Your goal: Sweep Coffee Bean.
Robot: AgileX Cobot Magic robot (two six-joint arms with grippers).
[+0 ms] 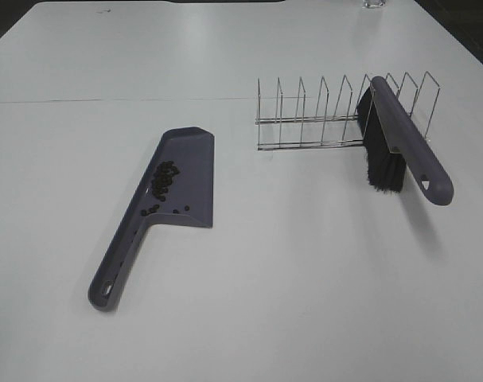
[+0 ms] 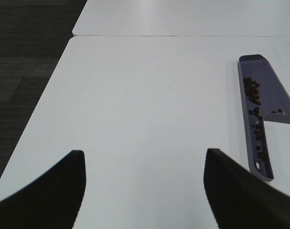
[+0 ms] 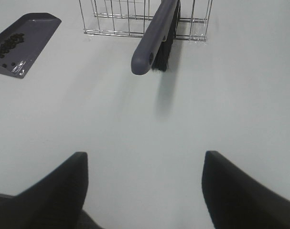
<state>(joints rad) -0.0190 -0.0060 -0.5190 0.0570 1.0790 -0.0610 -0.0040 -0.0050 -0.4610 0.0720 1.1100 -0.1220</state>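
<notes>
Across the white table (image 1: 241, 302), one dustpan, one wire rack and one brush are lying well apart from both arms, and neither arm is showing in the high view. Taking the dustpan (image 1: 177, 187) as the landmark, bare tabletop is stretching wide on every side of it, with the table's seam running behind its blade and the table's left edge and dark floor showing beyond it in the left wrist view. To the right of the dustpan, the wire rack (image 1: 340, 111) is standing with the brush (image 1: 400, 143) leaning in its slots, handle pointing forward over the table and black bristles hanging down.

Over bare table near the dustpan, the left gripper (image 2: 142, 191) is hovering with its jaws spread wide, holding and touching nothing. Facing the rack to the dustpan's right, the right gripper (image 3: 142, 191) is likewise hanging wide apart and empty, with clear table between it and the brush handle.

Inside the dustpan, the coffee beans (image 1: 163, 179) are sitting as one loose cluster of a few dozen along its left wall, some trailing toward the handle.
</notes>
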